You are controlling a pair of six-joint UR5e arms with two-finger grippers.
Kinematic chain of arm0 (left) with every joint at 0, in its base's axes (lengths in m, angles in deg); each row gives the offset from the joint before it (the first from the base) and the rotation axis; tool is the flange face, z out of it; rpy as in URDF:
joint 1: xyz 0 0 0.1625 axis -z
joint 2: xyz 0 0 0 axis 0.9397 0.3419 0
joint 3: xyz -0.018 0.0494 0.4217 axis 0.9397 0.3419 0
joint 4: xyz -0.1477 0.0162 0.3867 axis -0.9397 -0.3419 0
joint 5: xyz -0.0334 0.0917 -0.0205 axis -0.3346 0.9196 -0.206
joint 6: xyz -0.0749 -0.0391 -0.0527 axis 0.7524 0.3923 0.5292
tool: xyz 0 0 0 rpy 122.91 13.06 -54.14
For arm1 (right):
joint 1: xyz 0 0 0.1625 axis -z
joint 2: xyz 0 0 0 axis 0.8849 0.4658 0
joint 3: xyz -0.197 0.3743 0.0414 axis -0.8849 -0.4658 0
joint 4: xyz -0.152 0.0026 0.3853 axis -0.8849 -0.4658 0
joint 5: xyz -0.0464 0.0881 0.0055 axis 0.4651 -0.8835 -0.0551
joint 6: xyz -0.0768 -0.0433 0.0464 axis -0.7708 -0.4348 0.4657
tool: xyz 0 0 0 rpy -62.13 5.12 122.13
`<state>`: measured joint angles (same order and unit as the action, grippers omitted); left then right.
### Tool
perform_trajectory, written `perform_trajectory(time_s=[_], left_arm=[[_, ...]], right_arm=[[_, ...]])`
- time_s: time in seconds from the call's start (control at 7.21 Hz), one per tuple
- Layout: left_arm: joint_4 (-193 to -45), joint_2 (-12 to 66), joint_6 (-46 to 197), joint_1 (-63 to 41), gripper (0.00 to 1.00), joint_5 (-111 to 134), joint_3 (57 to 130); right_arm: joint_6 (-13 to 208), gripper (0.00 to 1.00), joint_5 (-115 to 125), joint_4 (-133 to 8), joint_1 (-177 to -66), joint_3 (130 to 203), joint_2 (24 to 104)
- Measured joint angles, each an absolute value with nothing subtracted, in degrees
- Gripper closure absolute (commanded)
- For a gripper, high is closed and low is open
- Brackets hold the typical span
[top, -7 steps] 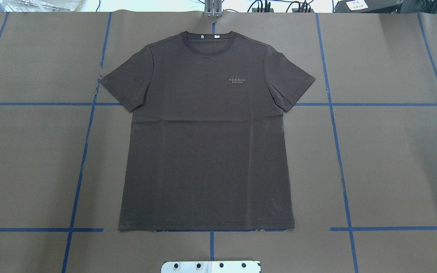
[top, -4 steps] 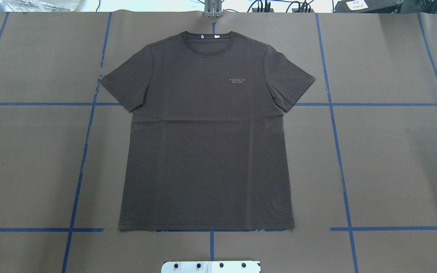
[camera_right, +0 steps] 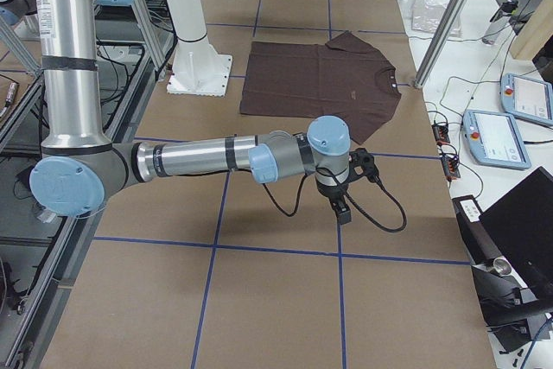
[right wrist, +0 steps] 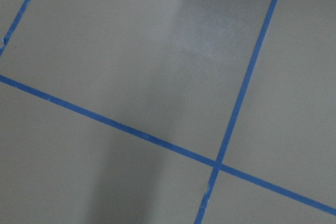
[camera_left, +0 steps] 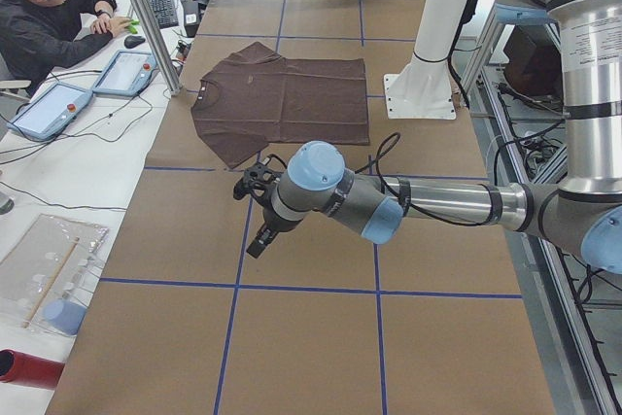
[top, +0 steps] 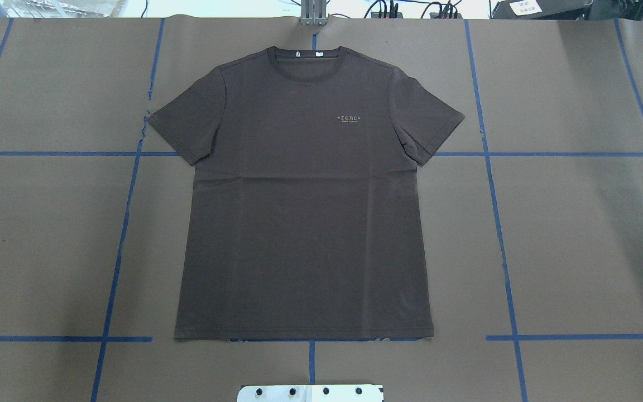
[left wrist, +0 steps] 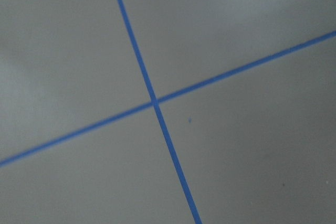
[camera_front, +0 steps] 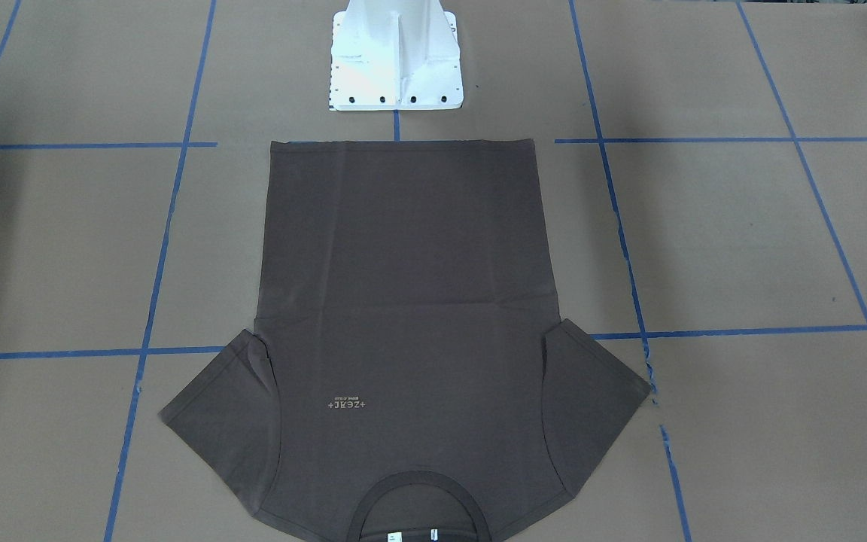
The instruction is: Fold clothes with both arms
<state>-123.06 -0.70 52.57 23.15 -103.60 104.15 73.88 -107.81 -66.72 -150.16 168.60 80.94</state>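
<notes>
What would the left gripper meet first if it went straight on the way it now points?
Most likely the paper-covered table, near a blue tape crossing. The left gripper points down, well apart from the T-shirt.

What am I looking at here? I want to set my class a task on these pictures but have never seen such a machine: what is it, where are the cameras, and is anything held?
It is a robot: two metal arms on a white pedestal, at a table covered in brown paper marked with blue tape. One camera looks down from behind the robot, one faces it, two stand at the table's ends, and two sit on the wrists; those see only paper and tape. A dark brown T-shirt lies flat and unfolded. The left hand and the right hand are out over bare paper, apart from the shirt, with nothing in them; open or shut, I cannot tell.
</notes>
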Motion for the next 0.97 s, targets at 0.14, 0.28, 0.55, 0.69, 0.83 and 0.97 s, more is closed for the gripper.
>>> perform_trajectory(time_s=[0.14, 0.28, 0.55, 0.69, 0.83, 0.97], left_arm=[[-125.93, 1.99, 52.57, 23.13, 0.0, -103.74, 101.42], [-127.36, 3.51, 52.58, 23.1, 0.0, -103.8, 100.1], [-128.39, 4.37, 52.54, 23.07, 0.0, -103.84, 99.57], [-128.83, 4.43, 52.52, 23.04, 0.0, -103.84, 99.49], [-129.11, 4.45, 52.49, 23.01, 0.0, -103.84, 99.46], [-129.25, 4.47, 52.43, 23.0, 0.0, -103.84, 99.46]], right_arm=[[74.84, 0.0, -109.73, -66.61, -149.73, 166.33, 77.64], [78.35, 0.0, -110.64, -66.55, -147.97, 165.15, 73.9], [94.79, 0.0, -109.87, -63.44, -141.08, 163.67, 65.94], [105.43, 0.01, -107.21, -57.95, -136.97, 161.68, 62.76], [115.19, 0.03, -102.73, -50.65, -132.55, 158.71, 60.34], [123.44, 0.04, -97.53, -43.85, -128.08, 154.85, 57.63]])
